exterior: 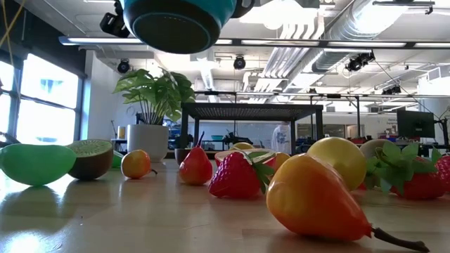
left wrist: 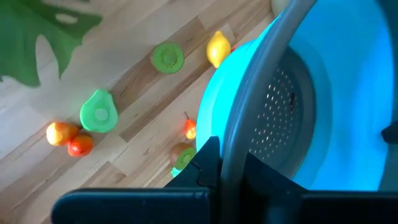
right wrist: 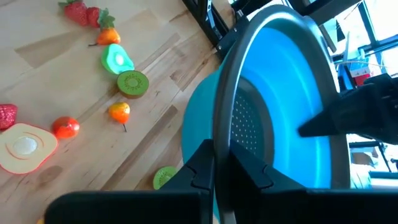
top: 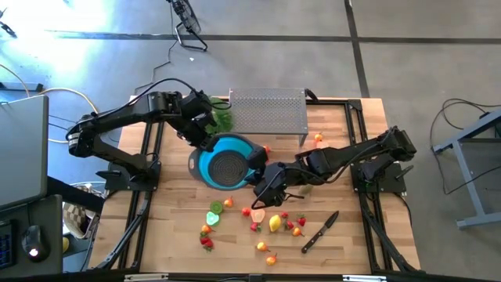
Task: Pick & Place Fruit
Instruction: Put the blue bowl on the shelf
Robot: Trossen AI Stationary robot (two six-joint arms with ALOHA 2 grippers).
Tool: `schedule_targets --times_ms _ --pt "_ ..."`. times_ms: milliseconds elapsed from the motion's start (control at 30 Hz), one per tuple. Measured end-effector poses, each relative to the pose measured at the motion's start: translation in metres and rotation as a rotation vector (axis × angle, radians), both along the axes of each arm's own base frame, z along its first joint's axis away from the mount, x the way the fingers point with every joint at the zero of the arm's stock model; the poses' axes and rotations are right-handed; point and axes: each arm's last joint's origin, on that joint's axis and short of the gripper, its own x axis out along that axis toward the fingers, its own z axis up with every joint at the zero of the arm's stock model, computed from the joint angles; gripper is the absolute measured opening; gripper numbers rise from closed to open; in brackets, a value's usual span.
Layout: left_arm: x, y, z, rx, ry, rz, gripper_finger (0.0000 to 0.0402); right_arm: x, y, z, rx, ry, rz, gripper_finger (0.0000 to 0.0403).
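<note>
A blue bowl (top: 227,162) with a grey rim and a perforated grey centre hangs in the air between both arms; the low view shows the bowl's underside (exterior: 176,21) well above the table. My left gripper (top: 205,142) is shut on its far-left rim and my right gripper (top: 262,171) on its right rim. Small toy fruits lie on the wood near the table's front: a lime half (top: 213,217), a lemon (top: 275,223), strawberries (top: 207,243), and in the low view a kiwi half (exterior: 91,156) and an orange-yellow pear shape (exterior: 313,200). My left gripper (left wrist: 227,167) pinches the bowl's grey rim (left wrist: 239,124) between its two fingers, one finger inside the bowl and one outside. The bowl is lifted clear of the table, tilted in this view. My right gripper (right wrist: 222,167) pinches the grey rim (right wrist: 222,118) on the opposite side, one finger inside the bowl and one outside. The bowl hangs clear of the table between the two grippers.
A metal mesh rack (top: 266,113) stands at the table's far side, with a leafy green plant (top: 221,119) beside it. A black-handled knife (top: 319,233) lies at the front right among the fruits. Black frame rails (top: 356,133) run along both table sides.
</note>
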Motion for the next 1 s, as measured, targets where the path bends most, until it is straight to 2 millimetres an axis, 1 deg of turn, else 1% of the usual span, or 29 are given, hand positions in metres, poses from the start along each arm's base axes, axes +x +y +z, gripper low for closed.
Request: schedule_targets --times_ms 167,400,500,767,833,1000 --pt "0.0025 0.0007 0.0020 0.015 -0.038 -0.014 0.0039 0.0000 -0.0001 0.0001 0.013 -0.003 -0.014 0.0015" --pt "0.0026 0.0000 0.0022 0.045 -0.062 -0.096 0.0089 0.0000 -0.0006 0.0002 0.009 -0.004 -0.020 0.0015" --pt "0.0026 -0.0004 0.0023 0.051 -0.072 -0.129 0.0115 -0.0001 -0.0007 0.0003 0.006 -0.004 -0.021 0.0015" --pt "0.0026 -0.0005 0.0024 0.054 -0.075 -0.139 0.0187 -0.0005 -0.0018 0.0009 -0.008 -0.009 -0.040 0.0015" --pt "0.0026 -0.0003 0.0024 0.054 -0.075 -0.138 0.0196 -0.0005 -0.0019 0.0009 -0.011 -0.009 -0.044 0.0015" --pt "0.0003 0.0094 0.0031 0.025 -0.092 -0.112 0.0200 -0.0009 -0.0024 0.0010 0.017 -0.012 -0.071 0.0015"
